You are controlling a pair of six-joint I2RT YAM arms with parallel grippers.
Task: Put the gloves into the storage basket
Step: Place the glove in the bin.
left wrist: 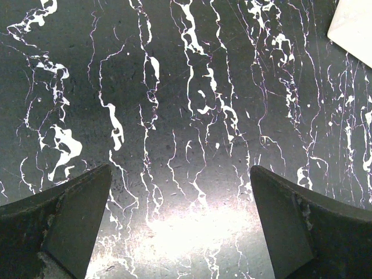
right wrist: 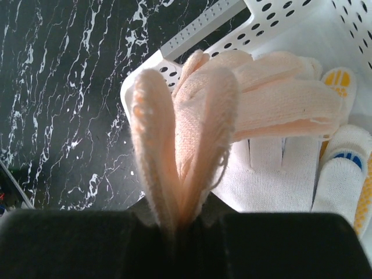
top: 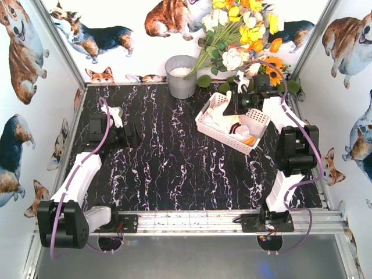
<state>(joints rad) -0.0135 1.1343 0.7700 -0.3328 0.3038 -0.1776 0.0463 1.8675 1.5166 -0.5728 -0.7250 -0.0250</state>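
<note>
Right jaws are clenching a glove (right wrist: 192,116) over the basket (right wrist: 197,29) for dropping in; left jaws are idling released.

Bright, even light from above. White glare pools on the glossy black table (left wrist: 186,232) in the left wrist view. The nearest glove (right wrist: 197,116) looks washed-out, slightly blurred.

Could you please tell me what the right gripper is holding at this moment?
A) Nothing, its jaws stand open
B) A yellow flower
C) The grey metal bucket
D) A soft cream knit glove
D: in the right wrist view the right gripper is shut on a soft cream knit glove, whose fingers reach towards the white slotted plastic basket.
</note>
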